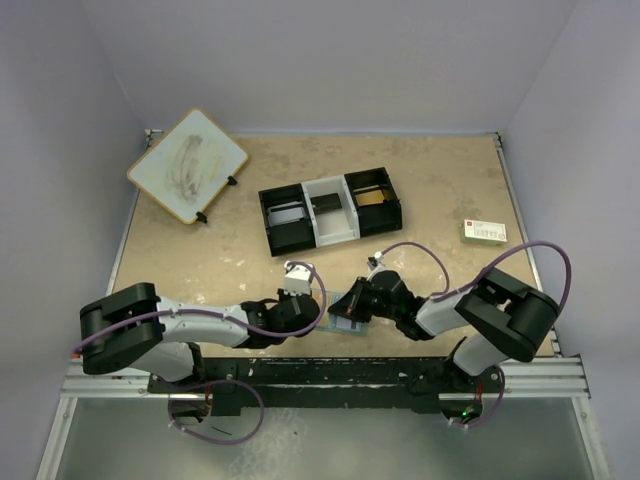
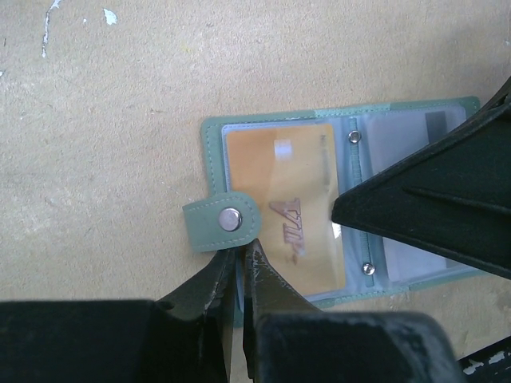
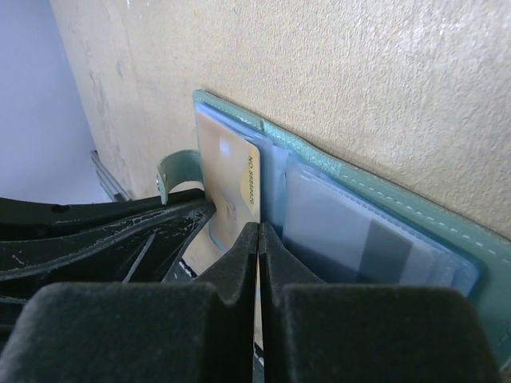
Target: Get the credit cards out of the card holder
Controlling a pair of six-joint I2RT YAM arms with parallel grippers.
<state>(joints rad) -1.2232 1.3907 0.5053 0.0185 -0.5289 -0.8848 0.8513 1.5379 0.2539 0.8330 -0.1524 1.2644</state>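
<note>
— Where's the holder [image 2: 209,159]?
— Open flat at the table's [image 1: 200,260] near edge. Its long axis runs left to right, tab [image 2: 211,223] toward the left arm.
— Cards?
— Orange card [image 2: 271,175] on the tab side, lying crosswise; grey card [image 3: 375,243] opposite.
— Grippers?
— Left gripper [image 2: 242,259] nips the holder's edge. Right gripper [image 3: 257,231] is closed to a slit at the orange card; can't tell if it grips.

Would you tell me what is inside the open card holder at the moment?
The card holder shows an orange-gold card in one clear pocket and a greyish card in the other; the right gripper covers part of that one.
</note>
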